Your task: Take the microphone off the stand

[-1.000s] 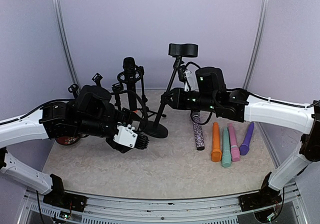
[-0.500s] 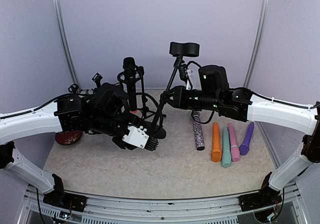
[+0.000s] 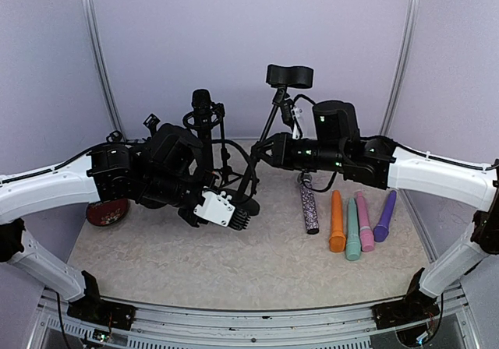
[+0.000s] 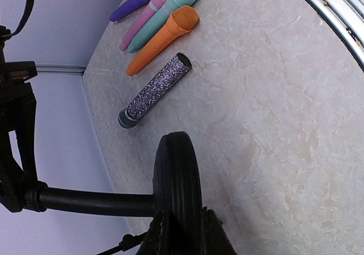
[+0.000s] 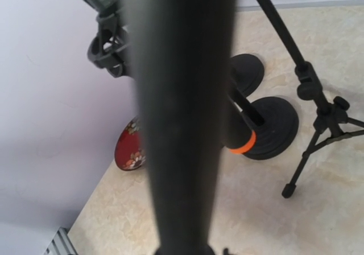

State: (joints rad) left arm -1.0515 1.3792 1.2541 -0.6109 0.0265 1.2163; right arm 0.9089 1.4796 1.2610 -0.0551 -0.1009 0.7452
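Table (image 3: 234, 279) viewed from above, behind bases. Left wrist close over stand base (image 4: 177, 181), loose microphones (image 4: 162, 41) shared with overhead; right wrist blocked by pole (image 5: 176, 112).

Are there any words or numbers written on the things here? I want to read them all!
None: no word, number, brand or sign can be read in any view.
The red round plate shows only a pattern, no letters.
The glittery silver microphone and the orange plastic microphone carry no visible label.

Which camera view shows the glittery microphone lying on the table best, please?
The left wrist view: the glittery microphone lies whole and unobstructed. The top external view shows it smaller, beside the orange microphone. The right wrist view misses it.
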